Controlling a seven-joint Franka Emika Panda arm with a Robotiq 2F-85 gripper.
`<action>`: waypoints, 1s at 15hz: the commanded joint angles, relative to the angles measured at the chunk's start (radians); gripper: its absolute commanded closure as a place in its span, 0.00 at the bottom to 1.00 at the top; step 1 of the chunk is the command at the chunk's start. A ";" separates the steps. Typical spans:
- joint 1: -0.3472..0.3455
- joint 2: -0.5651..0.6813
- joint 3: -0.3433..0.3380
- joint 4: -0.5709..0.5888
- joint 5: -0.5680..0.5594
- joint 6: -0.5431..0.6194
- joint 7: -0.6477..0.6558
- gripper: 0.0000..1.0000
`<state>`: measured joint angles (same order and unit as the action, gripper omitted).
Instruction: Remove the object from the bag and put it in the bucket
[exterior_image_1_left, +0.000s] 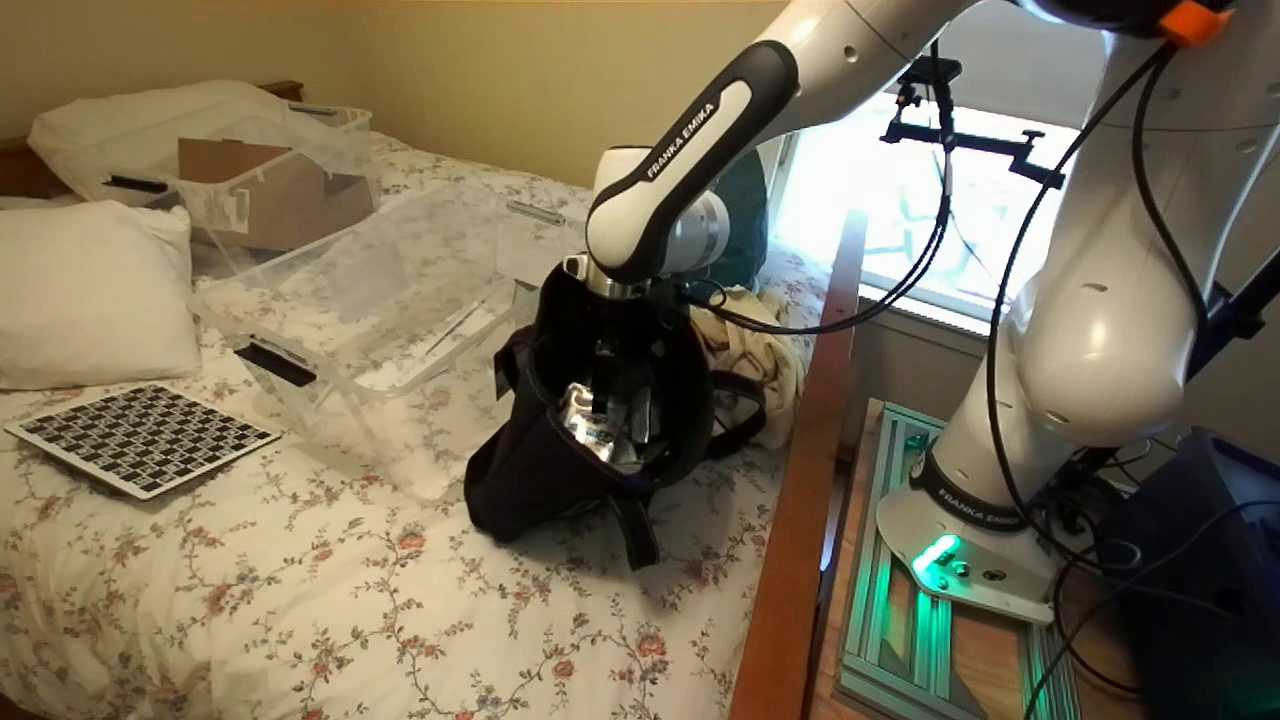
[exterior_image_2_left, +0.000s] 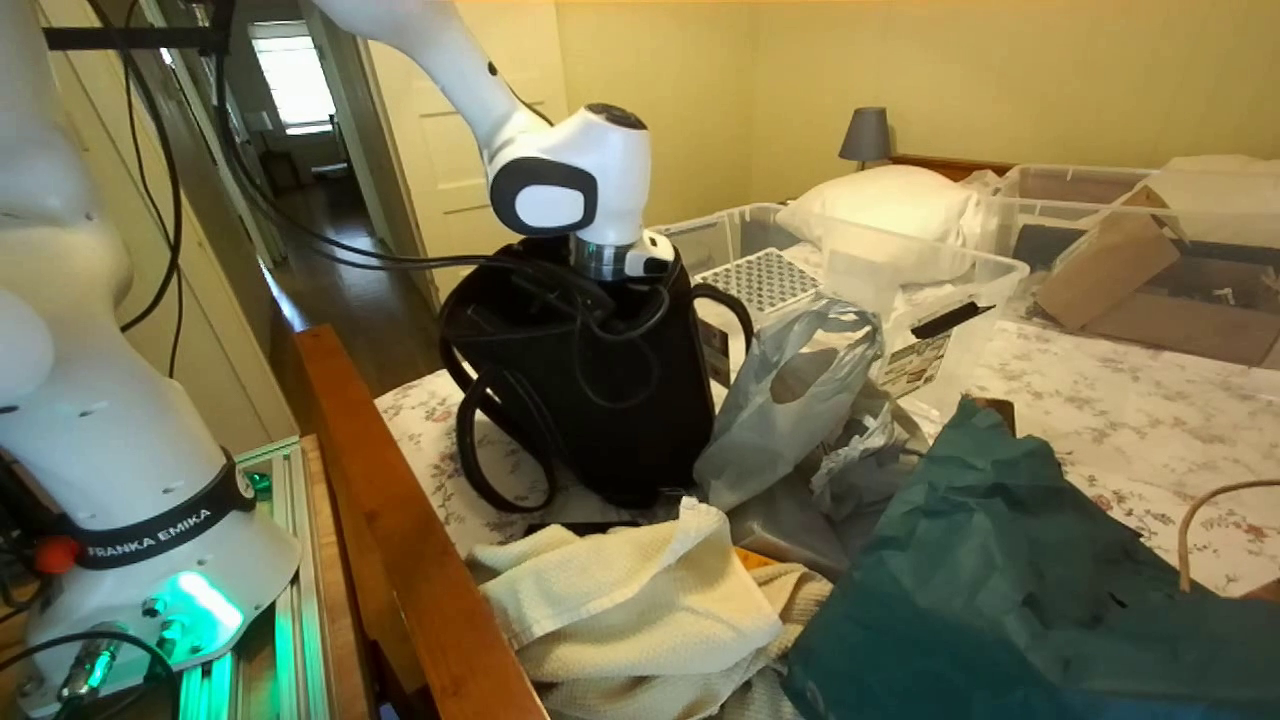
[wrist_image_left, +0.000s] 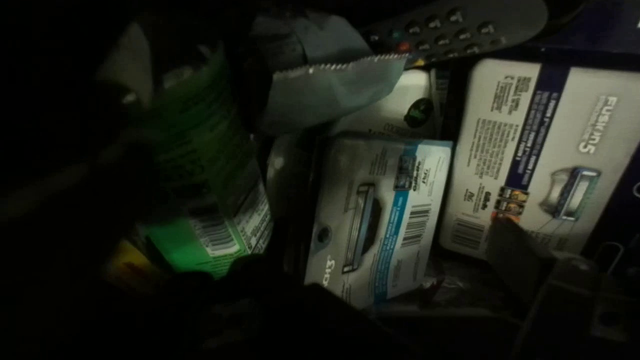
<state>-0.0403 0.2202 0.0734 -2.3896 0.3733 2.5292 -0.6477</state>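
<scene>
The black bag (exterior_image_1_left: 535, 475) leans on the bed, its wide mouth facing up in both exterior views. My gripper (wrist_image_left: 390, 255) reaches down inside it, jaws apart. The wrist view is very dark; a white and blue razor-blade pack (wrist_image_left: 365, 220) lies below the gap between the fingers, not visibly gripped. Behind the tip of the right-hand finger (wrist_image_left: 520, 255) is a white Fusion5 pack (wrist_image_left: 545, 150). A green bottle (wrist_image_left: 200, 165) and a grey remote (wrist_image_left: 465, 30) share the bag. The bucket appears to be the clear plastic bin (exterior_image_1_left: 300, 268) beside the bag.
Another clear bin (exterior_image_1_left: 215, 205) holding cardboard stands farther back. A checkered board (exterior_image_1_left: 145, 438) and white pillow (exterior_image_1_left: 90, 290) lie on the bed. Grey plastic bags (exterior_image_2_left: 790, 400), a cream towel (exterior_image_2_left: 640, 610) and a green bag (exterior_image_2_left: 990, 580) crowd the black bag. A wooden rail (exterior_image_1_left: 800, 520) edges the bed.
</scene>
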 joint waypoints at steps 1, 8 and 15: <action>-0.005 0.103 0.016 0.073 -0.029 -0.004 0.065 0.00; -0.011 0.189 0.021 0.134 -0.130 0.006 0.195 0.00; -0.071 0.224 0.102 0.162 -0.081 0.000 0.082 0.30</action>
<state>-0.0661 0.3895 0.1314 -2.2631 0.2686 2.5304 -0.4903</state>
